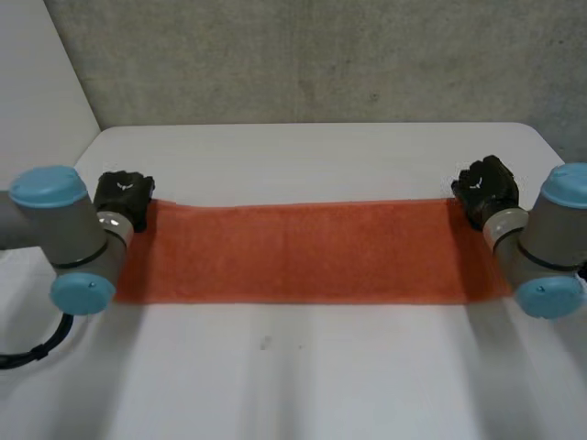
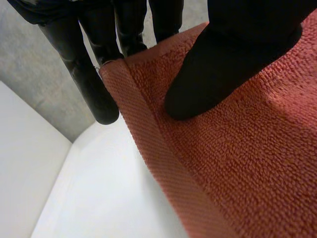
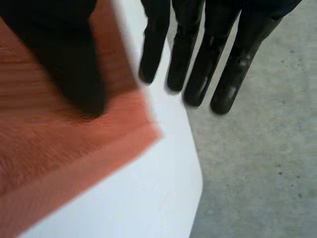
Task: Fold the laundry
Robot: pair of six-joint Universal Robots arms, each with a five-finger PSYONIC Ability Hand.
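Left hand (image 2: 233, 64) pinching towel (image 2: 247, 168) corner, white table (image 2: 109, 193)

Left arm (image 1: 69, 240) and right arm (image 1: 548, 246): thick grey cylinder joints, round light-blue caps, pale ring with a dark seam at the wrist. Left hand (image 1: 124, 194) and right hand (image 1: 484, 186): black, blocky, small white mark on the back. Close up: fingers (image 3: 198, 69) slim, glossy black, rounded tips; thumb (image 2: 223, 69) broader, matte.
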